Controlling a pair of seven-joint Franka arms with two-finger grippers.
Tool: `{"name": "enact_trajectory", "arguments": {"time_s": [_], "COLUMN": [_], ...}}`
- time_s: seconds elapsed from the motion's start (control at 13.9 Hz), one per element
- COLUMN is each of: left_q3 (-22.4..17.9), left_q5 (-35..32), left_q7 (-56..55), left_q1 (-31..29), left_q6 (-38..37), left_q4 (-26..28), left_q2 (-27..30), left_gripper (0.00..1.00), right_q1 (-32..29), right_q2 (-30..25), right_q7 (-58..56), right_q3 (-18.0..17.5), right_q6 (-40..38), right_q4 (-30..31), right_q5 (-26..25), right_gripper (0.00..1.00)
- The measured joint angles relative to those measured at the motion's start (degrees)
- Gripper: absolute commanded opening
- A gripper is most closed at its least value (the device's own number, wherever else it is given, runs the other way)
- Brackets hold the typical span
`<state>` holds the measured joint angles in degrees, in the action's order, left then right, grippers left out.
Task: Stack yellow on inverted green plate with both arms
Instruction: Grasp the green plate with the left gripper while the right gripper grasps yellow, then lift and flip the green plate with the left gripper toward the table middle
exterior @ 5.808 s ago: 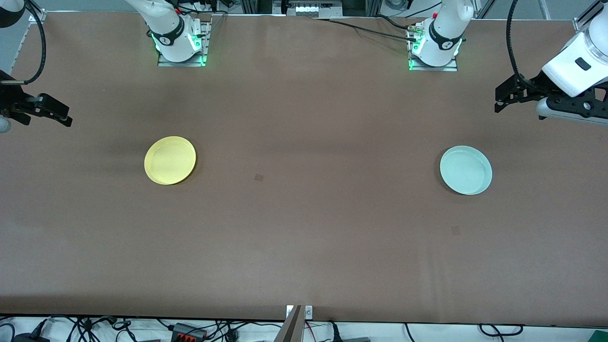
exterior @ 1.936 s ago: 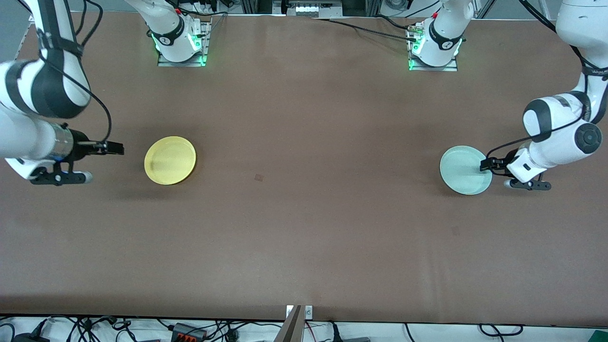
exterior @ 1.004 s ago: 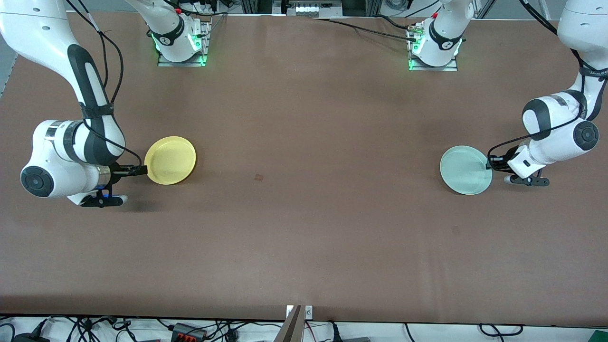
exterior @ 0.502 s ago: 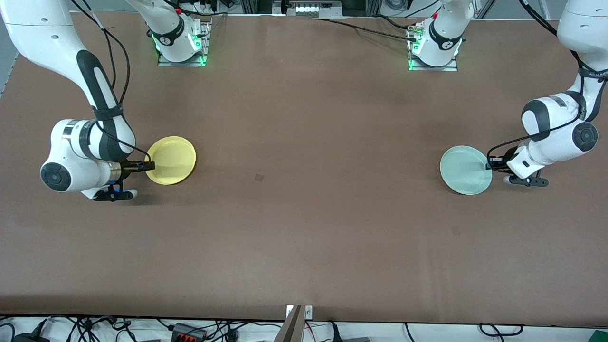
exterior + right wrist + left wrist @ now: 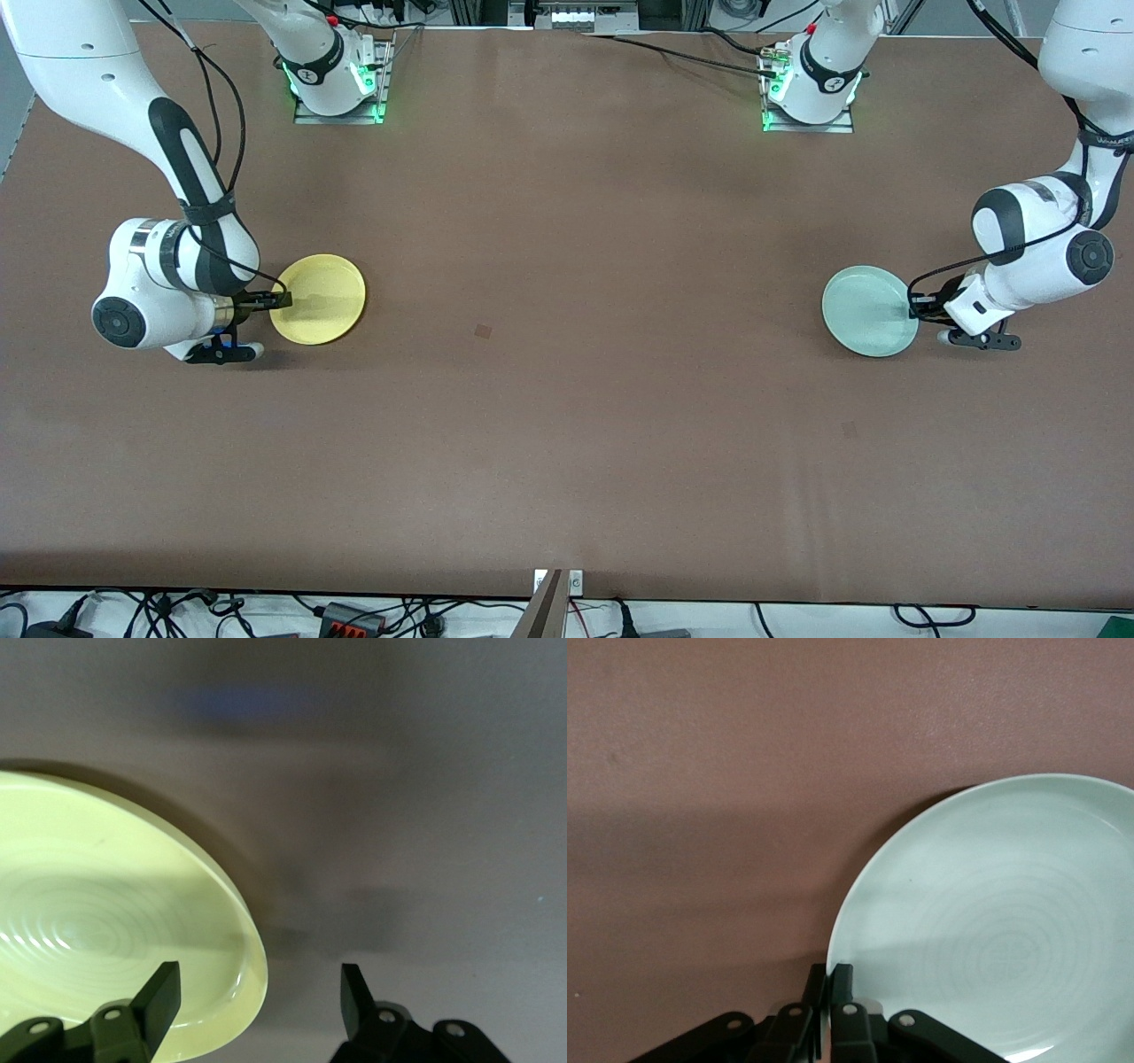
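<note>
The yellow plate [image 5: 319, 299] lies upright on the brown table toward the right arm's end. My right gripper [image 5: 280, 301] is open and straddles its rim, one finger over the inside and one outside; the right wrist view shows the plate [image 5: 97, 921] and the gripper [image 5: 257, 992]. The pale green plate [image 5: 868, 312] is toward the left arm's end, hollow side up. My left gripper [image 5: 913, 309] is shut on its rim on the side toward the table's end. The left wrist view shows the plate [image 5: 1001, 921] pinched by the gripper [image 5: 830, 981], with a shadow under its edge.
The two arm bases [image 5: 335, 80] [image 5: 811, 89] stand along the table edge farthest from the front camera. Each arm's bulky wrist [image 5: 151, 297] [image 5: 1036, 257] hangs low beside its plate. A wide bare stretch of table [image 5: 567, 354] separates the plates.
My right gripper has slid in over the yellow plate's rim. The green plate has shifted slightly, its edge raised a little in my left gripper.
</note>
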<state>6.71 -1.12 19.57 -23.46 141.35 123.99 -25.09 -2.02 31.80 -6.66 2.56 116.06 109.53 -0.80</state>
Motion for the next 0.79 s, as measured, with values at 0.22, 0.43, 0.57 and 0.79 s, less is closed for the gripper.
{"name": "enact_trajectory", "arguments": {"time_s": [0.22,0.43,0.57,0.79], "left_q3": [0.50,2.60,4.04,4.66], "left_q5": [0.01,0.01,-0.02,-6.13], "left_q7": [0.92,1.36,0.79,-6.56], "left_q1": [0.02,0.11,1.25,7.86], "left_q6": [-0.33,-11.41,-24.60,-36.58], "left_q4": [-1.43,-10.31,-19.81,-29.60], "left_q2": [0.09,0.51,1.31,2.17], "left_gripper": [0.01,0.01,0.01,0.01], "right_q1": [-0.03,-0.07,-0.11,-0.14], "right_q2": [0.15,0.20,0.20,-0.21], "right_q7": [-0.03,-0.05,-0.05,-0.05], "right_q3": [0.00,0.00,0.00,-0.02], "right_q6": [0.14,0.13,0.11,-0.36], "right_q4": [0.80,0.91,0.93,0.69], "right_q5": [0.00,0.00,0.00,0.51], "right_gripper": [0.43,0.12,0.00,0.00]}}
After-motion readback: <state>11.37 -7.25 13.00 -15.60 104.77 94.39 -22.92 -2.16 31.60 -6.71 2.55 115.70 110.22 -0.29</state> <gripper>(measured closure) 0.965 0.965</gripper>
